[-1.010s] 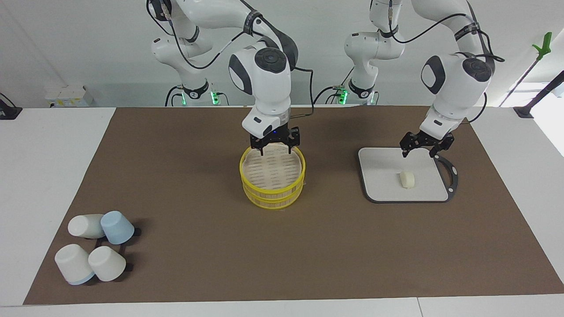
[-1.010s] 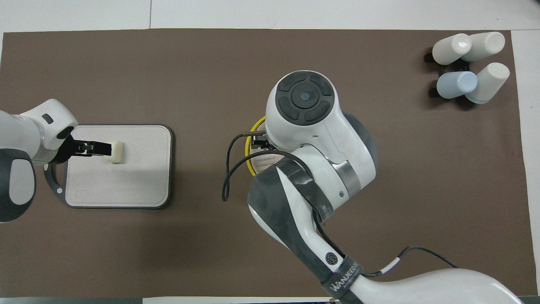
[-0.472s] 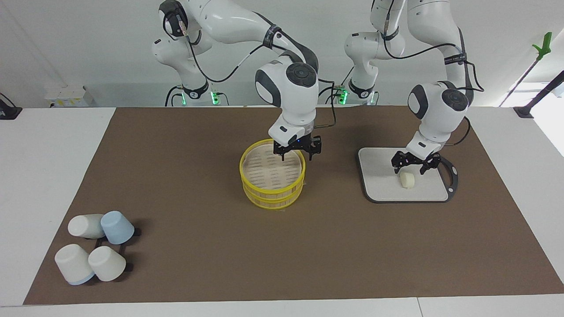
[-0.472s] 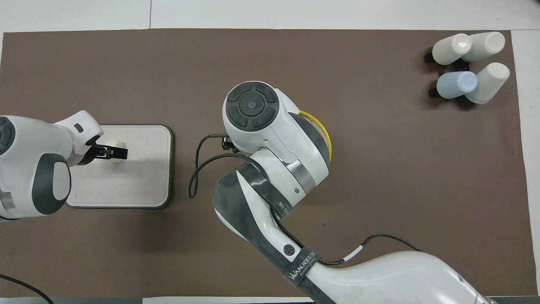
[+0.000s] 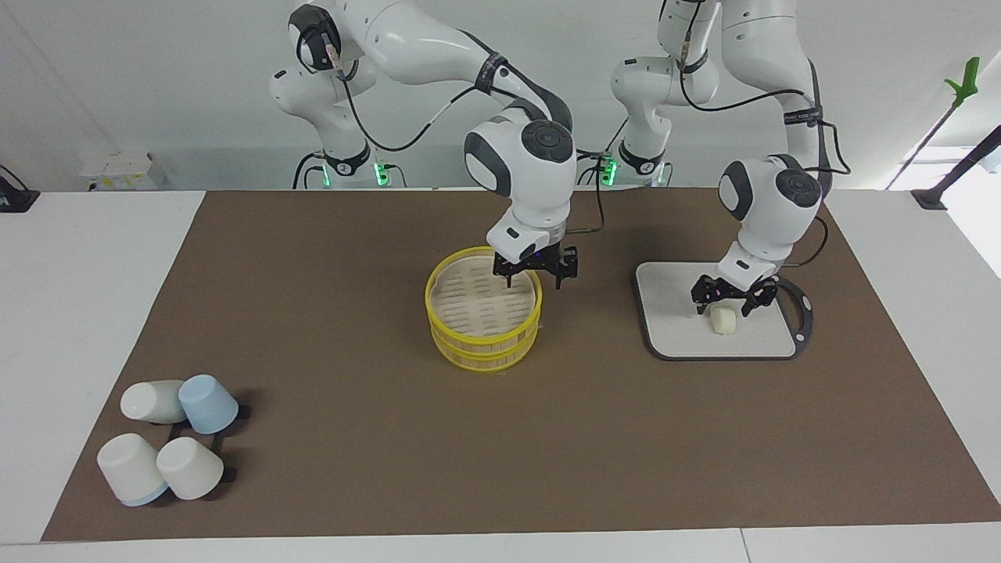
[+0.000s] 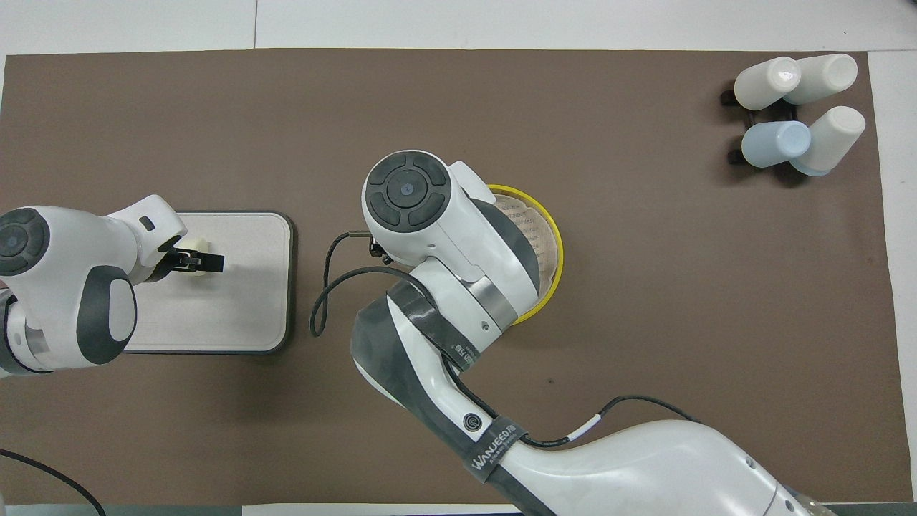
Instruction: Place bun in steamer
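Observation:
The bun [image 5: 724,320], a small cream lump, lies on the grey board [image 5: 672,332]. It also shows in the overhead view [image 6: 198,246]. My left gripper [image 5: 730,303] is open and low over the bun, with one finger on each side of its top. It also shows in the overhead view [image 6: 202,261]. The steamer [image 5: 483,313] is a yellow-rimmed bamboo basket, open and empty, in the middle of the mat; its rim shows in the overhead view [image 6: 553,251]. My right gripper [image 5: 536,275] is open and empty over the steamer's rim, at the side toward the left arm's end. Its wrist hides it from overhead.
Several upturned cups [image 5: 168,438], white and pale blue, lie in a cluster at the right arm's end, farther from the robots; they also show in the overhead view [image 6: 799,115]. The board [image 6: 243,301] has a dark ring handle. No steamer lid is in view.
My left gripper has come down from over the board's nearer edge to just above the bun. My right gripper has moved from over the steamer's nearer rim toward the left arm's end.

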You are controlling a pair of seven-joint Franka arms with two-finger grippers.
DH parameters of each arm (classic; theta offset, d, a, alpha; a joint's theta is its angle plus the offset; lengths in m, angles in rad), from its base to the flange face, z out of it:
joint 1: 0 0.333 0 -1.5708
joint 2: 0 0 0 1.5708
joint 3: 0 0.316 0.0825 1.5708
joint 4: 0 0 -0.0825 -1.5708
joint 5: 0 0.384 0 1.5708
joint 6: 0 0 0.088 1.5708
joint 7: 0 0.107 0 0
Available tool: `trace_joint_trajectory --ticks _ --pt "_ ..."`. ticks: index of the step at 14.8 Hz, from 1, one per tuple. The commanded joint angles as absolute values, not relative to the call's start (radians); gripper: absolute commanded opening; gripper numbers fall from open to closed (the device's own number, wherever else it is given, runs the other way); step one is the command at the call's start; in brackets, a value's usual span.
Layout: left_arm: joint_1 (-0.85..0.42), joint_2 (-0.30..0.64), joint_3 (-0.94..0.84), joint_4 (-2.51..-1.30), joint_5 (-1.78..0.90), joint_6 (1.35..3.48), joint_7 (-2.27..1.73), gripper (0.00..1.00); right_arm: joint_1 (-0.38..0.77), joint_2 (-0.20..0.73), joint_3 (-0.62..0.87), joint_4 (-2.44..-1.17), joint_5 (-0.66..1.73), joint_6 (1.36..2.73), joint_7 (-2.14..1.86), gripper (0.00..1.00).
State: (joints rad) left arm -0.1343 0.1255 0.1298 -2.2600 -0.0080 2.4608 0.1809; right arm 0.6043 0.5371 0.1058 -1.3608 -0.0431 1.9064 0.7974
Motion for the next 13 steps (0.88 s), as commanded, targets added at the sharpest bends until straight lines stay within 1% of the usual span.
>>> trace_joint_trajectory --ticks 1,3,4,6,7,8,9,11,12,13 --pt "-0.126 0.13 0.126 -2.276 0.005 2.496 0.195 0.98 0.615 0.571 0.103 -1.335 -0.063 1.919 0.833 0.97" --pt "-0.124 0.13 0.126 -2.275 0.005 2.494 0.195 0.9 0.615 0.572 0.103 -1.341 -0.064 1.942 0.845 0.97" --pt "-0.124 0.13 0.126 -2.275 0.005 2.491 0.195 0.81 0.615 0.572 0.103 -1.345 -0.064 1.947 0.845 0.96" --pt "-0.124 0.13 0.126 -2.275 0.005 2.488 0.196 0.57 0.612 0.571 0.101 -1.354 -0.067 1.95 0.844 0.95" --pt "-0.124 0.13 0.126 -2.273 0.005 2.487 0.196 0.49 0.612 0.571 0.101 -1.359 -0.071 1.957 0.845 0.94" --pt "-0.124 0.13 0.126 -2.273 0.005 2.487 0.196 0.44 0.614 0.569 0.101 -1.371 -0.072 1.962 0.844 0.91" --pt "-0.124 0.13 0.126 -2.273 0.005 2.487 0.195 0.41 0.614 0.569 0.101 -1.379 -0.072 1.962 0.845 0.88" --pt "-0.124 0.13 0.126 -2.273 0.005 2.485 0.195 0.39 0.612 0.569 0.101 -1.382 -0.074 1.965 0.845 0.76" --pt "-0.124 0.13 0.126 -2.273 0.005 2.485 0.195 0.38 0.611 0.569 0.101 -1.384 -0.074 1.968 0.844 0.67" --pt "-0.123 0.13 0.126 -2.269 0.005 2.479 0.195 0.38 0.611 0.568 0.101 -1.391 -0.074 1.979 0.844 0.47"
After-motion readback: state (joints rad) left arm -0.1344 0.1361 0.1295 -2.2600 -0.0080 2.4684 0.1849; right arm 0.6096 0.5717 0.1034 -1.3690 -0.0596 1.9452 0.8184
